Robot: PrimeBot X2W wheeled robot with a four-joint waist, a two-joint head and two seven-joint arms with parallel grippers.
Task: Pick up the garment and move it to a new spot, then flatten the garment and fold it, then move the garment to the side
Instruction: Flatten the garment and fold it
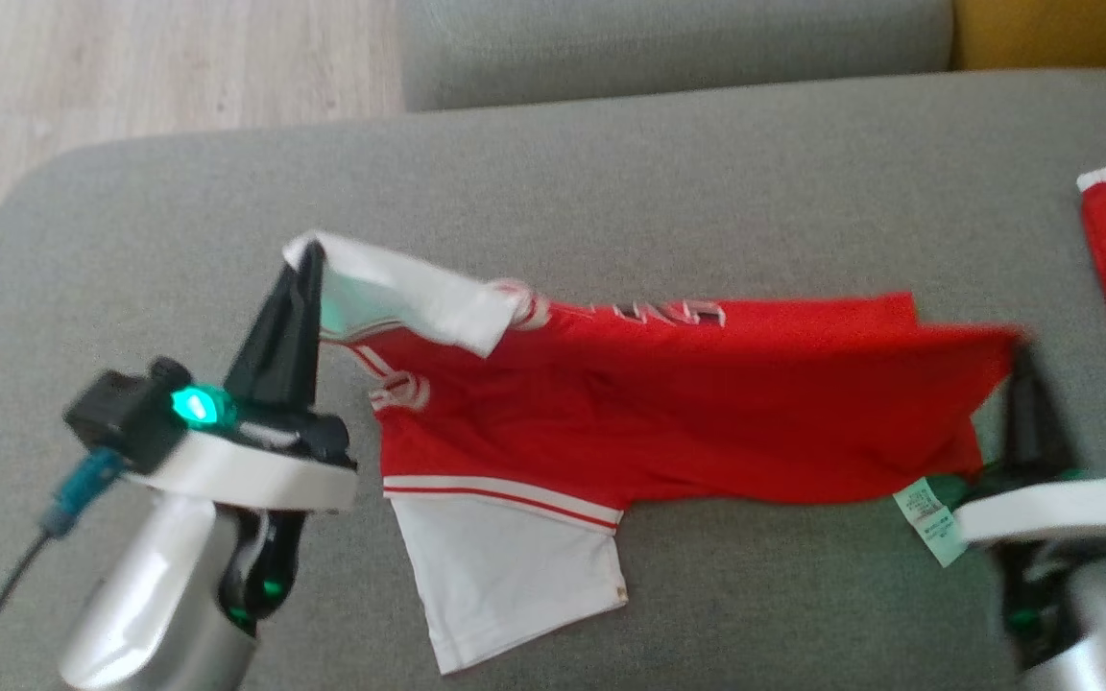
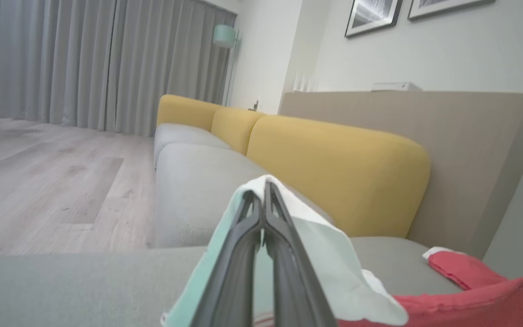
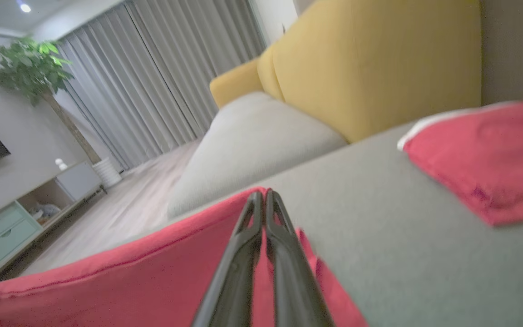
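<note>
A red garment (image 1: 668, 413), judged limp and light, is pinched at sleeve by the left end effector (image 1: 307, 261), at hem by the right end effector (image 1: 1021, 355).

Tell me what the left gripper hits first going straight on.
The left gripper, shut on the white shirt sleeve, would likely cross bare grey seat and meet the yellow backrest; depth unclear.
</note>
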